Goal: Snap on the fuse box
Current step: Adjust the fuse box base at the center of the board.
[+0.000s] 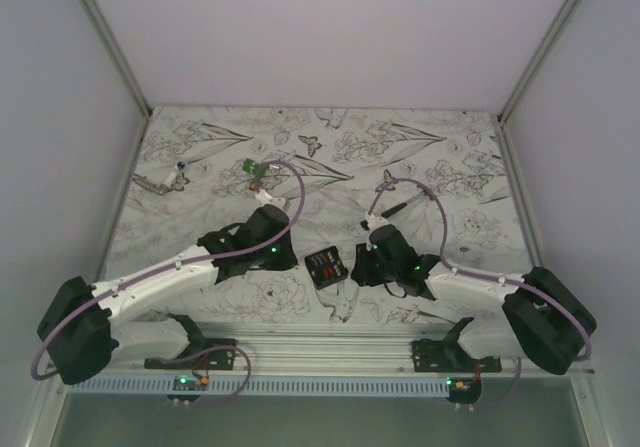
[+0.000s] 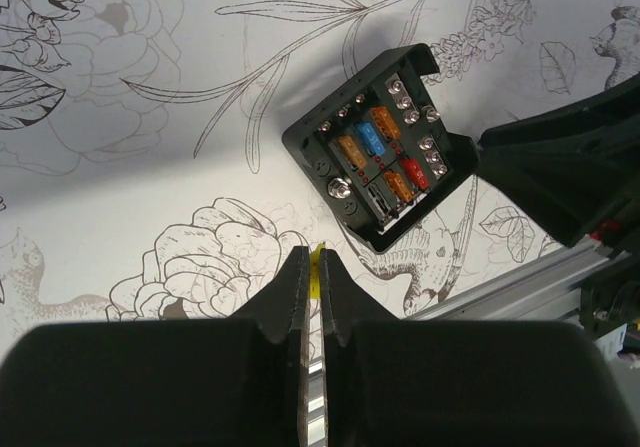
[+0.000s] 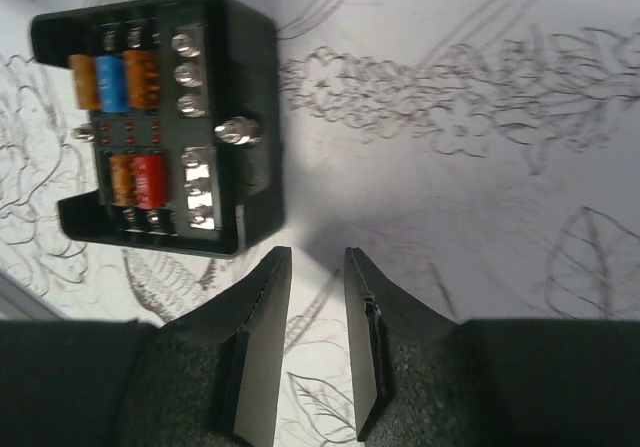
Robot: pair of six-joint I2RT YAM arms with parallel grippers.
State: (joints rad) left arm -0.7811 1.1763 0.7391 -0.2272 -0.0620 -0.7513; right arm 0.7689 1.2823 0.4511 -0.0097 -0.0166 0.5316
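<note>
Two claws flank the fuse box (image 1: 323, 265), which lies lid-off on the floral table (image 1: 200, 167) at centre frame. Left claw (image 2: 315, 257): fingers pressed together. Right claw (image 3: 317, 259): fingers apart, gripping nothing, near the box.

The fuse box (image 1: 325, 266) (fuses showing) lies on the flower-printed table (image 1: 200, 152).

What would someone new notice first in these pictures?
The black fuse box, its orange, blue and red fuses showing, lies on the flower-patterned table near the front edge. The left gripper faces it shut; the right gripper sits just beside it, jaws slightly apart and empty.
</note>
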